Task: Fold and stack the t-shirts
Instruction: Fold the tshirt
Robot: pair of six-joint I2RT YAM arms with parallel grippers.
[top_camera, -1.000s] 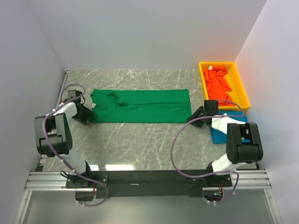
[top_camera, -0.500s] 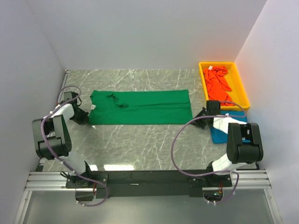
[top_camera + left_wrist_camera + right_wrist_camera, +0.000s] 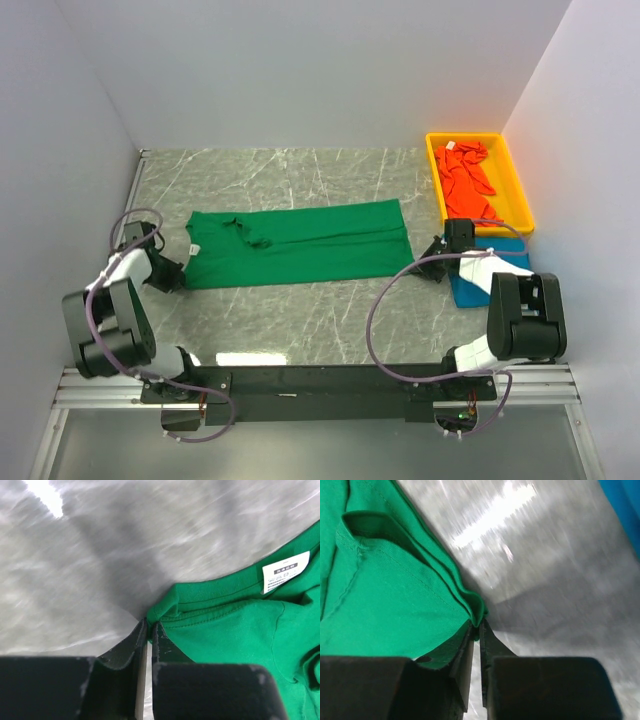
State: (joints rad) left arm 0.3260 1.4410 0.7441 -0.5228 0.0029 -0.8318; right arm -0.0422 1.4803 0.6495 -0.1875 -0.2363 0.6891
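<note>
The green t-shirt (image 3: 300, 245) lies folded in a long strip across the table, its left end nearer than its right. Its white neck label (image 3: 286, 571) shows at the left end. My left gripper (image 3: 172, 276) is shut on the shirt's near left corner (image 3: 159, 611). My right gripper (image 3: 430, 246) is shut on the folded near right corner (image 3: 476, 611). The blue t-shirt (image 3: 488, 280) lies folded under my right arm and shows in the right wrist view (image 3: 626, 510). The orange-red t-shirt (image 3: 465, 180) lies crumpled in the bin.
The yellow plastic bin (image 3: 516, 190) stands at the back right against the right wall. White walls close in the table on the left, back and right. The marble tabletop (image 3: 300, 330) runs to the black rail at the near edge.
Both grippers have pulled the green shirt toward the near edge. The left gripper moved further left and nearer, so the shirt now lies tilted. The right gripper moved slightly right.
</note>
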